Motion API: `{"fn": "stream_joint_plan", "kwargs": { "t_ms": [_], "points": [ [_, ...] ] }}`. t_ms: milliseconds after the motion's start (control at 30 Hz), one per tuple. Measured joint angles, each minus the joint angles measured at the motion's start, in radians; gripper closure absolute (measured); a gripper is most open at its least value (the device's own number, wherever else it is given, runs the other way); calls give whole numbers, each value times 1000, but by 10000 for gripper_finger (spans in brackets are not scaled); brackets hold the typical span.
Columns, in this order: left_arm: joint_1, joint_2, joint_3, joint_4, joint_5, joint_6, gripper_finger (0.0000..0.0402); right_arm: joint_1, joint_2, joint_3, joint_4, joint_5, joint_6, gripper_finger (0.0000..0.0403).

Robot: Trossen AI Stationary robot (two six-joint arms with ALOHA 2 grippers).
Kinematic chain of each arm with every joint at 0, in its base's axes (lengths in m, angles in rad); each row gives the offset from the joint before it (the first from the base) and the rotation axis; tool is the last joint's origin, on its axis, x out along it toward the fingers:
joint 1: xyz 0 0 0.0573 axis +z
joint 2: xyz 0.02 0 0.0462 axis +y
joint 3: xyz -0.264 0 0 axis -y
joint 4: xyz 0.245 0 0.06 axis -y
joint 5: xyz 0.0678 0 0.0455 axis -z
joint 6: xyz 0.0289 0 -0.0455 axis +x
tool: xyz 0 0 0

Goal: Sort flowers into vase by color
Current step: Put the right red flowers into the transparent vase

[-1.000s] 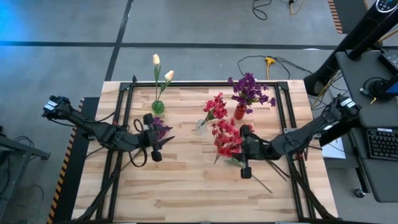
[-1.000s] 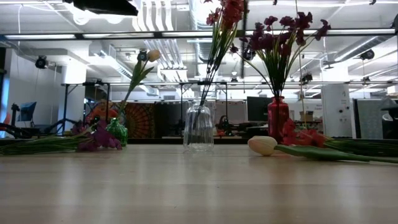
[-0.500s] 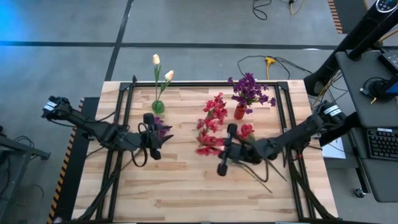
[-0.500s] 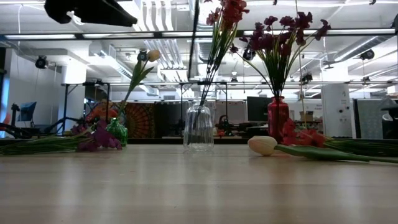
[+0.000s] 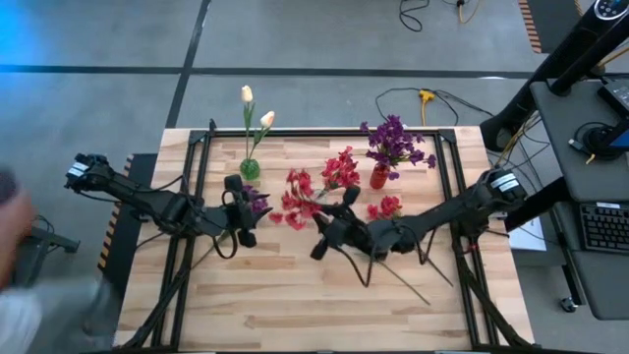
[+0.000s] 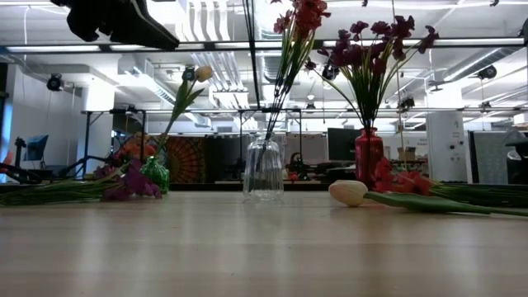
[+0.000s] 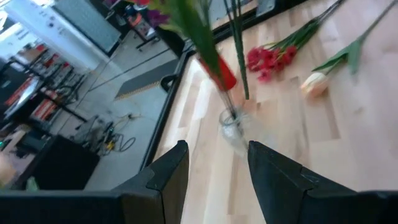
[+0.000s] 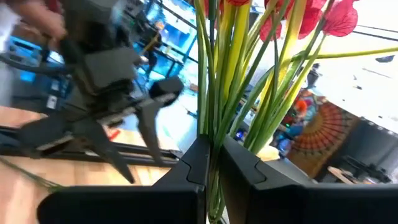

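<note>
My right gripper [image 5: 324, 236] is near the table's middle, shut on a bunch of red flowers [image 5: 295, 202] whose blossoms point toward the left arm. My left gripper [image 5: 241, 218] is open, with a purple flower [image 5: 257, 202] lying on the table beside it. Three vases stand at the far side. A green vase [image 5: 250, 169] holds cream tulips [image 5: 256, 108]. A clear vase [image 5: 316, 197] holds red flowers [image 5: 340, 167]. A red vase [image 5: 378, 178] holds purple flowers [image 5: 393, 143]. More red flowers [image 5: 385, 207] and a tulip bud [image 6: 347, 193] lie on the table. My right gripper [image 8: 211, 148] pinches several green stems [image 8: 214, 127] of the red bunch between its two fingers [image 8: 194, 158], which lie across the stems. The bunch is lifted clear of the table. Its red blossoms [image 8: 336, 18] stand out beyond the fingers and the stem ends [image 5: 364, 277] trail behind.
A blurred person [image 5: 25, 265] shows at the table's left side. Black frame rails [image 5: 201, 157] run along the table's left, right and far edges. A loose green stem [image 5: 408, 285] lies near the right arm. Bare wood [image 5: 265, 305] stretches along the near half.
My right gripper has carried the red bunch toward the table's left and a little toward the far edge. It has turned, so the blossoms now point at the left arm. A person has come into view at the left. My left arm has sunk a little and turned slightly.
</note>
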Motion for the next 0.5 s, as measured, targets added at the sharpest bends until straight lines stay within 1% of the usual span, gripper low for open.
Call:
{"fn": "stream_joint_plan", "kwargs": {
  "t_ms": [100,267,500],
  "points": [
    [0,-5,0,-37,-29,-23,253,-36,-6,-7,-17,-32,29,385],
    [0,-13,0,-69,-32,-39,253,-94,-29,-28,-43,-91,100,385],
    [0,-21,0,-70,-32,-40,253,-121,-30,-40,-46,-94,100,385]
  ]
}}
